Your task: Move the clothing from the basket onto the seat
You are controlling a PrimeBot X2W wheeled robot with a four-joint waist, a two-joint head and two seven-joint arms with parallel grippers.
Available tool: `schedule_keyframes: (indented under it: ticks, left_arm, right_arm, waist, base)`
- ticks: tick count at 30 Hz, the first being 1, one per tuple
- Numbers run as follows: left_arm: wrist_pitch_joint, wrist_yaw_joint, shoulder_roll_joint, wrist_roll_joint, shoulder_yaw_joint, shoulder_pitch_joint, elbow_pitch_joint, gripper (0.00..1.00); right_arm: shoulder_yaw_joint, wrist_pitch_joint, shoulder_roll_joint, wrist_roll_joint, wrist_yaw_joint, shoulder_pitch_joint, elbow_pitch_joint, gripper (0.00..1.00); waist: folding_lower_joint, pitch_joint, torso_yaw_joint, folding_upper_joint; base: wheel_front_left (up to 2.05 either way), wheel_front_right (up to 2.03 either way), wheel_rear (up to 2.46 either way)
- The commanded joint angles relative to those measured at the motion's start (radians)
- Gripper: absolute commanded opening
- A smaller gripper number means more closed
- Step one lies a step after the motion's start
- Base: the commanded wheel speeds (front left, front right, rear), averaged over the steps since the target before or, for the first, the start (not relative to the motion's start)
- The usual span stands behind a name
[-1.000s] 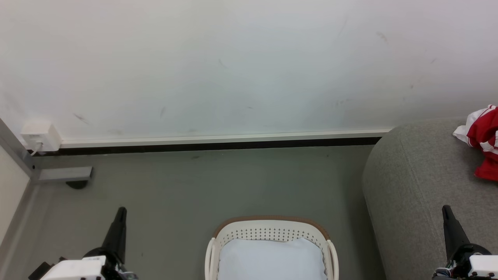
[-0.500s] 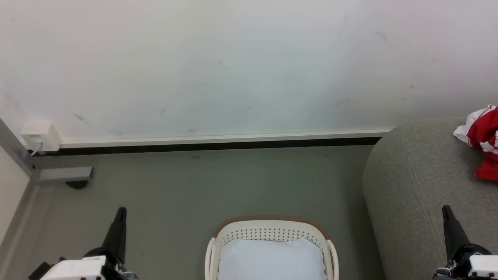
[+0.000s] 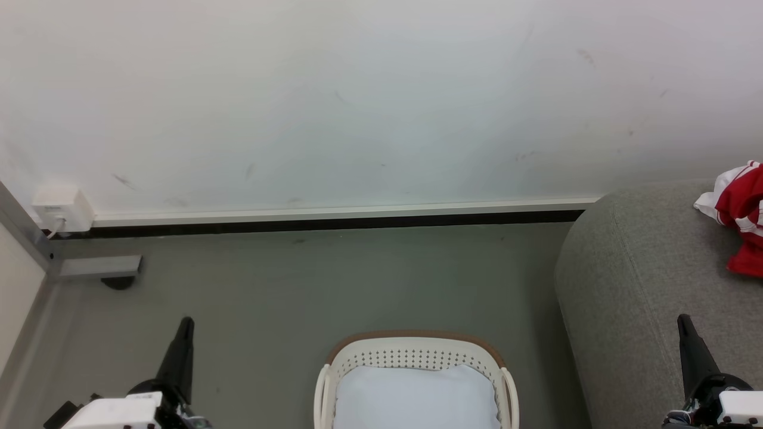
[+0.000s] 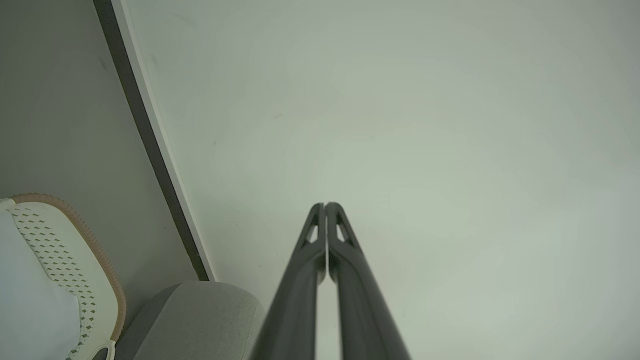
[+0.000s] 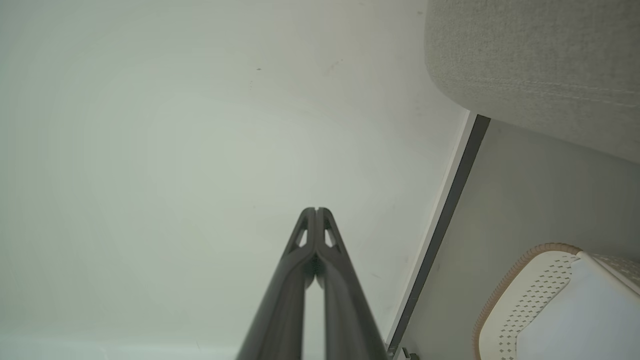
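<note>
Red clothing with white stripes (image 3: 741,214) lies on the grey seat (image 3: 638,280) at the far right of the head view. The cream basket (image 3: 417,351) with a brown rim stands on the floor at the bottom centre, and a flat pale pad lies inside it. My left gripper (image 3: 186,323) is at the lower left, shut and holding nothing; its fingertips meet in the left wrist view (image 4: 325,206). My right gripper (image 3: 682,320) is at the lower right over the seat's front, also shut on nothing (image 5: 316,210). The basket (image 4: 75,250) (image 5: 520,290) and the seat (image 4: 200,310) (image 5: 530,65) lie at the edges of both wrist views.
A white wall with a dark skirting strip (image 3: 334,224) runs behind the grey floor (image 3: 334,280). A white socket box (image 3: 62,208) and a grey metal bracket (image 3: 98,266) sit at the left, beside a pale panel edge.
</note>
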Motion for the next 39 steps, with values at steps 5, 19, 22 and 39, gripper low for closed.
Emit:
schedule_keyframes:
  ticks: [5, 19, 22, 39]
  left_arm:
    - [0.005, -0.005, 0.002, -0.012, 0.002, -0.006, -0.002, 0.00]
    - [0.005, -0.005, 0.002, -0.012, 0.002, -0.006, -0.002, 0.00]
    - [0.005, -0.005, 0.002, -0.012, 0.002, -0.006, -0.002, 0.00]
    - [0.005, -0.005, 0.002, -0.013, 0.002, -0.006, -0.002, 0.00]
  right_arm:
    - [-0.003, 0.004, -0.001, 0.001, -0.002, -0.006, -0.006, 0.00]
    - [-0.003, 0.004, -0.001, 0.001, -0.002, -0.006, -0.006, 0.00]
    - [-0.003, 0.004, -0.001, 0.001, -0.002, -0.006, -0.006, 0.00]
    - [-0.003, 0.004, -0.001, 0.001, -0.002, -0.006, -0.006, 0.00]
  waist:
    - [0.0000, 0.000, 0.000, 0.0000]
    - [0.0000, 0.000, 0.000, 0.0000]
    - [0.0000, 0.000, 0.000, 0.0000]
    - [0.0000, 0.000, 0.000, 0.0000]
  base:
    - [0.00, 0.00, 0.00]
    - [0.00, 0.00, 0.00]
    - [0.00, 0.00, 0.00]
    - [0.00, 0.00, 0.00]
